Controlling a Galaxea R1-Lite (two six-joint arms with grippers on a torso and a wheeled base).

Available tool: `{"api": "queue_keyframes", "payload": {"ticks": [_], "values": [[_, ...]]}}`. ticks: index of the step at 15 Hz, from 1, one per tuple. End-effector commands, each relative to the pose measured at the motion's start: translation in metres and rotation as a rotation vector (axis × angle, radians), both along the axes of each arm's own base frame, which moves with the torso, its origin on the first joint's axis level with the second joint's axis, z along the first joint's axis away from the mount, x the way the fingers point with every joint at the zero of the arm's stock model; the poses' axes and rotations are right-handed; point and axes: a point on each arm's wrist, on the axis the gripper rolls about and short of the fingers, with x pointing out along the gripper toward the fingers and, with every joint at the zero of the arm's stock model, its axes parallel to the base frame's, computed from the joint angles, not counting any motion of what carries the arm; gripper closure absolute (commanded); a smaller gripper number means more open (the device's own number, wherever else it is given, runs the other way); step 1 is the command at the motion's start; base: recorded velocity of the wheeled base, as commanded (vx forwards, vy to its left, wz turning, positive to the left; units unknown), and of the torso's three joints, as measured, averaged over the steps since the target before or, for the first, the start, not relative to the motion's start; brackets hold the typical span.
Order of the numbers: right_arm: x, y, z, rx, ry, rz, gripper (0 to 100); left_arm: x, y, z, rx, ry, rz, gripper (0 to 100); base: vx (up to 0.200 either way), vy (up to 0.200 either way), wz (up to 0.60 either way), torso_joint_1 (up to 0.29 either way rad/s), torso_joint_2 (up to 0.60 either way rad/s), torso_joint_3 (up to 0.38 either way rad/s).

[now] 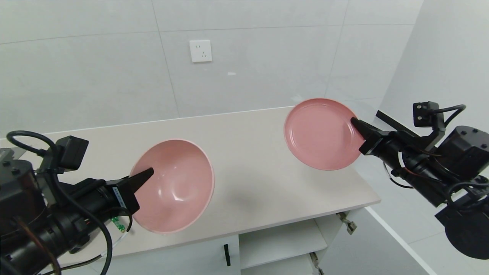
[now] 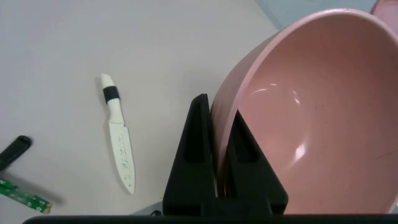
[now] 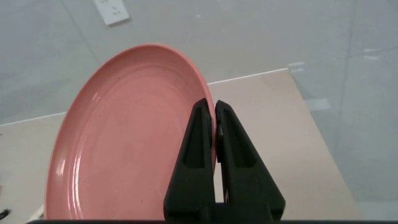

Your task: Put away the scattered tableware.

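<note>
A pink bowl (image 1: 179, 187) hangs tilted above the left front of the counter, its hollow facing me. My left gripper (image 1: 147, 173) is shut on the bowl's rim (image 2: 217, 124), one finger inside and one outside. Over the counter's right end a pink plate (image 1: 319, 133) is held up on edge. My right gripper (image 1: 354, 121) is shut on the plate's rim (image 3: 213, 124). A white knife (image 2: 118, 134) with a black band on its handle lies flat on the counter below the bowl.
The beige counter (image 1: 252, 168) runs along a tiled wall with a socket (image 1: 200, 50). Below its front edge is an open cabinet shelf (image 1: 279, 240). A green patterned handle (image 2: 23, 196) and a black object (image 2: 13, 151) lie near the knife.
</note>
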Motion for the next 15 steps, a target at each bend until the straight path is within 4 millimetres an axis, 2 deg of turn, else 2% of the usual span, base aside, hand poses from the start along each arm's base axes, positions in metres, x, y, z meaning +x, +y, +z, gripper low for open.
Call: {"api": "queue_keyframes", "payload": {"ticks": [1,2,4,8,10,14,15], "values": [[0.003,-0.001,-0.014,-0.057,0.038,-0.128,100,0.005,-0.006,-0.006,0.01,0.03,-0.017,100,0.0,0.0,0.0,0.0,0.0,0.0],[-0.001,-0.005,-0.022,-0.101,0.068,-0.221,100,0.004,-0.008,-0.006,0.011,0.03,-0.026,100,0.0,0.0,0.0,0.0,0.0,0.0],[-0.014,-0.006,-0.038,-0.166,0.148,-0.299,100,0.004,-0.008,-0.005,0.01,0.029,-0.026,100,0.0,0.0,0.0,0.0,0.0,0.0],[-0.02,-0.002,-0.046,-0.235,0.171,-0.281,100,0.007,-0.009,-0.007,0.018,0.038,-0.017,100,0.0,0.0,0.0,0.0,0.0,0.0],[-0.021,-0.002,-0.043,-0.229,0.162,-0.282,100,0.014,-0.011,-0.009,0.022,0.023,0.031,100,0.0,0.0,0.0,0.0,0.0,0.0],[-0.036,0.003,-0.014,-0.181,0.059,-0.258,100,0.013,-0.016,-0.013,0.023,-0.008,0.049,100,0.0,0.0,0.0,0.0,0.0,0.0],[-0.04,0.0,-0.006,-0.168,0.032,-0.264,100,0.012,-0.017,-0.012,0.018,-0.018,0.044,100,-0.2,0.0,0.0,-0.002,0.0,-0.007]]}}
